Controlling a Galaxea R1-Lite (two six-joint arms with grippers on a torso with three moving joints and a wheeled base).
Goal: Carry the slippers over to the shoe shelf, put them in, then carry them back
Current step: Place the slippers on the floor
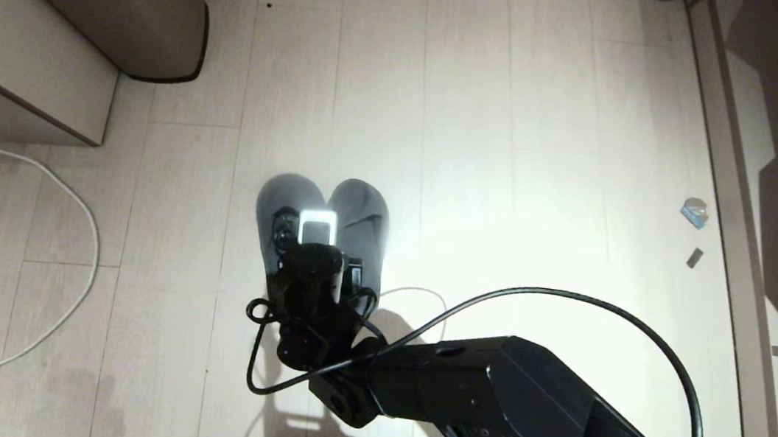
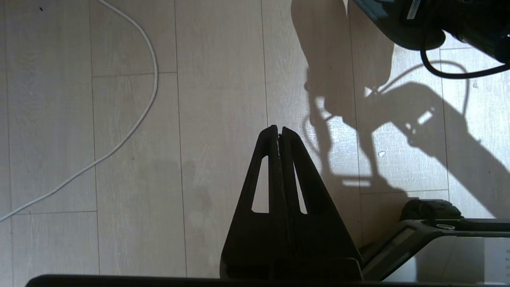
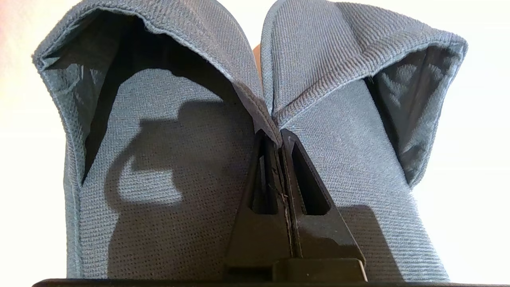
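Slippers (image 1: pixel 360 208) paired, toes away from robot

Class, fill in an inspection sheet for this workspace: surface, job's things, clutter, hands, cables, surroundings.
Surface: pale plank floor.
Job's things: grey slippers side by side, inner edges pinched together; shoe shelf not seen.
Clutter: small scraps by the right wall.
Hands: right hand shut on the slippers; left hand shut, empty, over bare floor.
Cables: white cable looping across floor; black cable on right arm.
Surroundings: bin, cabinet.
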